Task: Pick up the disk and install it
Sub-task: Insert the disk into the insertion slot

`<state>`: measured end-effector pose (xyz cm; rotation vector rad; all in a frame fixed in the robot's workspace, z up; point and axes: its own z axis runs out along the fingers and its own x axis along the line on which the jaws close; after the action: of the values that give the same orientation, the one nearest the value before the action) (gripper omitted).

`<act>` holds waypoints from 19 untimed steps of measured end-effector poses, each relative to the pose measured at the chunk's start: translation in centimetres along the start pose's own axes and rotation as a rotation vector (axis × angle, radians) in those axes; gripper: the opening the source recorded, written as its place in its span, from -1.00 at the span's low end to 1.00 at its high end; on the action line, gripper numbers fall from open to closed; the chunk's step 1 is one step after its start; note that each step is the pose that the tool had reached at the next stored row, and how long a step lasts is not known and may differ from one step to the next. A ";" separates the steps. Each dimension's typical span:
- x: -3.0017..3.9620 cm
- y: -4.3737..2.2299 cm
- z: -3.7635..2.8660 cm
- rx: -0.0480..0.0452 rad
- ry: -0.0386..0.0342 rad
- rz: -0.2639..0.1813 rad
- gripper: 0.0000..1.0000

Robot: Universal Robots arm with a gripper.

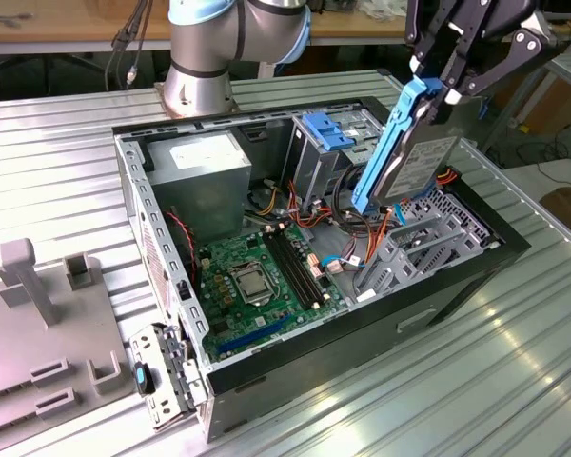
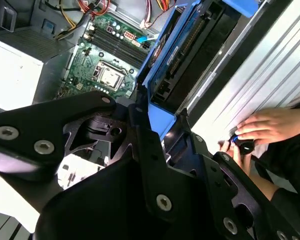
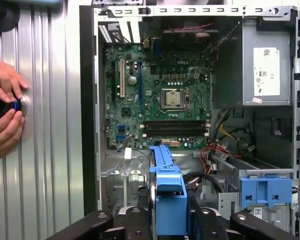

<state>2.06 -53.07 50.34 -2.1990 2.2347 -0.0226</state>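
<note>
Black jointed hand (image 1: 435, 90) clamps the disk (image 1: 423, 164) by its blue plastic rail. The flat silver slab tilts steeply on edge at two o'clock in the exterior view, over the grey sheet-metal drive cage (image 1: 402, 252) of the open computer case (image 1: 362, 352) on the ribbed aluminium table (image 1: 457, 405).

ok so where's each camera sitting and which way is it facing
Exterior view: off the arm, angled down into the open case; arm base and tool gripping the disk show.
First wrist view: on the wrist, squarely facing the motherboard; tool links show.
Second wrist view: on the wrist, slanting past the disk; tool links show.
Both wrist views share the disk, motherboard and a person's hands.
</note>
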 end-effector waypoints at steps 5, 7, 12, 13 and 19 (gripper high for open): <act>0.35 -1.35 0.39 0.0001 0.0024 0.001 -0.26; 0.36 -1.95 0.51 0.0001 0.0025 0.001 -0.26; 0.50 -2.79 0.96 0.0001 0.0030 0.002 -0.26; 0.60 -2.82 1.03 0.0001 0.0027 0.003 -0.26; 1.22 -2.99 1.33 0.0000 0.0044 0.008 -0.26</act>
<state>5.05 -54.34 49.06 -2.1918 2.2459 -0.0274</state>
